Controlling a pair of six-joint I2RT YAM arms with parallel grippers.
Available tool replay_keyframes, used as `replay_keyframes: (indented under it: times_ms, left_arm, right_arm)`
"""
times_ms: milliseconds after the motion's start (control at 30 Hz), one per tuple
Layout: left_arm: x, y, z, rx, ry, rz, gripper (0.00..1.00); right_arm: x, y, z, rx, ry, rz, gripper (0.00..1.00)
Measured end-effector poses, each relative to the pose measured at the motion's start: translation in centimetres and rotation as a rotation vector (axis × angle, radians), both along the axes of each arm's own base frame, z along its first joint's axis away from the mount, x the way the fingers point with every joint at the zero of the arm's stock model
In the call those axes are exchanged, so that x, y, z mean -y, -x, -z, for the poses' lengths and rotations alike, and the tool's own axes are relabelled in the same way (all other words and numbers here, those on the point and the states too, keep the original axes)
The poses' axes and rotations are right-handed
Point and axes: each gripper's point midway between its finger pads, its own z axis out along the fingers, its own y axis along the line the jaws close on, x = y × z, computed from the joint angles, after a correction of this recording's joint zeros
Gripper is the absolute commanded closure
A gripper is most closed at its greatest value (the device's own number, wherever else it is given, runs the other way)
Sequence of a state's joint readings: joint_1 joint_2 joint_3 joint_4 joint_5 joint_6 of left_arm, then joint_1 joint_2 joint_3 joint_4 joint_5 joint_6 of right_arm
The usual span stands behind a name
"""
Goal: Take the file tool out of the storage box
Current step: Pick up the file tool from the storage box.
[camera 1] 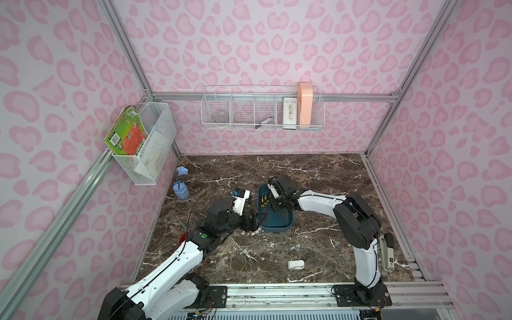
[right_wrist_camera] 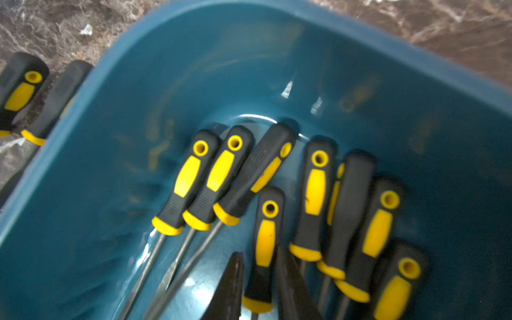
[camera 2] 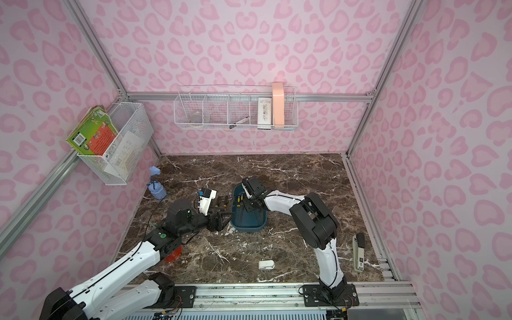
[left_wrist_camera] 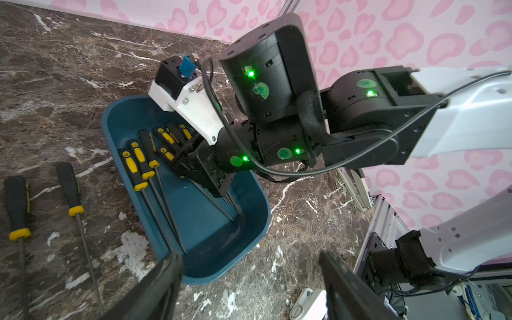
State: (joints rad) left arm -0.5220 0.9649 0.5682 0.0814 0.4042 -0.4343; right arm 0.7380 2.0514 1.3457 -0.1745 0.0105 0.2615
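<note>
The storage box (camera 1: 277,225) (camera 2: 249,224) (left_wrist_camera: 199,235) (right_wrist_camera: 249,55) is a dark teal tub at mid-table. Several file tools with black-and-yellow handles lie inside it. My right gripper (right_wrist_camera: 259,257) (left_wrist_camera: 205,171) reaches down into the tub. Its two dark fingers press on either side of one file tool (right_wrist_camera: 265,238) at the lower handle. Two more file tools (left_wrist_camera: 73,194) (camera 2: 221,202) lie on the marble left of the tub. My left gripper (left_wrist_camera: 249,277) (camera 1: 253,219) hangs open and empty above the table at the tub's near left corner.
A small white device (camera 1: 296,264) lies near the front edge, and a grey stapler-like tool (camera 1: 388,252) lies at the right edge. A blue holder (camera 1: 180,191) stands at the far left, and a red cup (camera 2: 171,253) sits under the left arm. White wire baskets (camera 1: 263,113) hang on the walls.
</note>
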Motion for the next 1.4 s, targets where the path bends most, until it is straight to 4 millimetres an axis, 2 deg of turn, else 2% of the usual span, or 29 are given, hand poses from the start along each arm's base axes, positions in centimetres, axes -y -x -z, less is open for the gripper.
replay_keyframes:
  times_ms: [500, 600, 767, 933, 1033, 1267, 1400]
  left_arm:
    - [0.8, -0.3, 0.9, -0.026, -0.009, 0.027, 0.18]
    - [0.9, -0.3, 0.9, -0.023, -0.013, 0.034, 0.18]
    - [1.0, -0.3, 1.1, -0.025, -0.018, 0.039, 0.18]
    - [1.0, -0.4, 1.0, -0.023, -0.017, 0.041, 0.18]
    - [1.0, -0.4, 1.0, -0.023, -0.017, 0.042, 0.18]
    - [1.1, -0.3, 0.9, -0.023, -0.013, 0.049, 0.18]
    - [1.2, -0.1, 1.0, -0.021, -0.008, 0.055, 0.18]
  right_arm:
    - [-0.5, -1.3, 1.0, 0.001, 0.064, 0.028, 0.76]
    - [-0.8, -1.8, 1.1, 0.011, 0.075, 0.039, 0.79]
    - [-1.2, -2.3, 1.0, 0.027, 0.084, 0.052, 0.89]
    - [-1.2, -1.9, 0.3, 0.018, 0.064, 0.047, 0.94]
    - [-1.3, -2.0, -1.2, 0.024, 0.033, 0.043, 0.95]
    - [-2.3, -2.8, -6.0, 0.088, -0.097, 0.022, 0.95]
    - [-2.0, -2.9, -9.0, 0.135, -0.174, 0.013, 0.93]
